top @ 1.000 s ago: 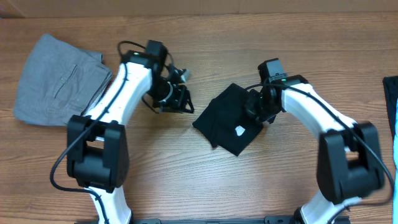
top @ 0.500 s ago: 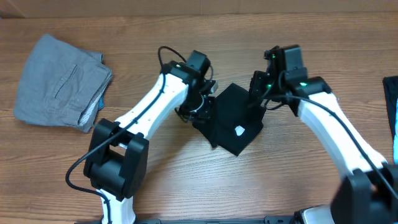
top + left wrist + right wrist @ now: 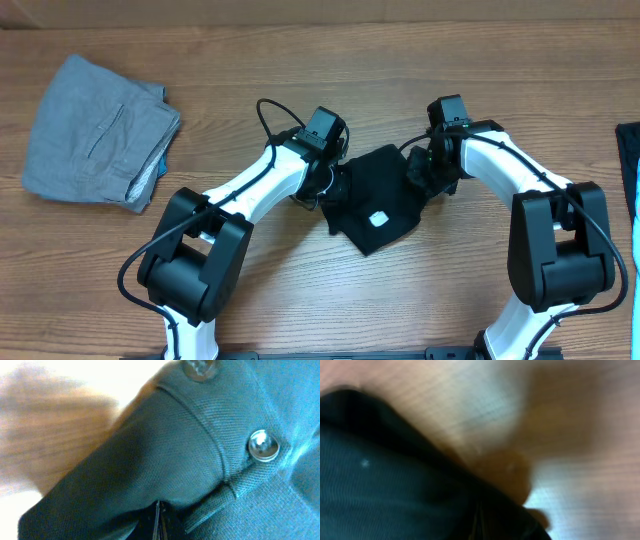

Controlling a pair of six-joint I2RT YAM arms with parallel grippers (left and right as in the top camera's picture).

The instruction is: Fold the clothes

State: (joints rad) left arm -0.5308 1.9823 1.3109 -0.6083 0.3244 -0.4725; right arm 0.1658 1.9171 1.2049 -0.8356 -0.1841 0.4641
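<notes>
Up close, the left pincer (image 3: pixel 159 521) is closed on a fold of the black garment (image 3: pixel 372 190), pinching cloth just below a seam that carries two buttons (image 3: pixel 264 446). The right pincer (image 3: pixel 426 178) is closed too and sits at the garment's opposite, right edge, but its wrist view is too blurred to tell whether cloth is caught in it. The garment lies bunched in a rough diamond at the middle of the tabletop (image 3: pixel 300 290), between the two arms, with its white tag (image 3: pixel 378 218) facing up. The step in hand looks like gripping both edges for a fold. The next move probably calls for lifting the left edge and carrying it across evenly. Well apart, at the far left, lie folded grey trousers (image 3: pixel 95 135).
</notes>
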